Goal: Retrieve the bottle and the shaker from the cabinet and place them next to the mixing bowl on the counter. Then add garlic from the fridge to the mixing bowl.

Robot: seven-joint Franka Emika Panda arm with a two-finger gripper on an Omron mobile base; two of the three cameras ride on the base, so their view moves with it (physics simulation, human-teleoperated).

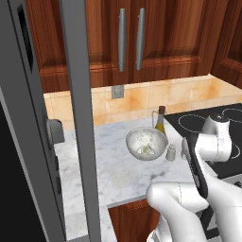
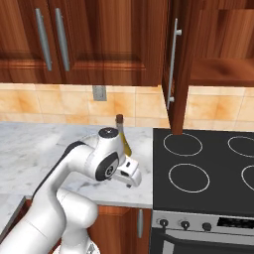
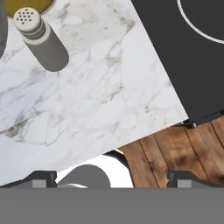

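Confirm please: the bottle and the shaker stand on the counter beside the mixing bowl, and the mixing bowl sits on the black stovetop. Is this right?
Not quite. The mixing bowl sits on the marbled counter, not on the stovetop; the left base view shows it. The rest holds: the bottle and the shaker stand on the counter beside the bowl.

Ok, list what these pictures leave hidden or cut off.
- Bowl: something pale lies inside, too small to name in the left base view.
- Bottle: the arm covers its body in the right base view.
- Shaker: upright in the hand view, what's inside can't be seen.
- Fridge: its inside is cut off by the left edge.
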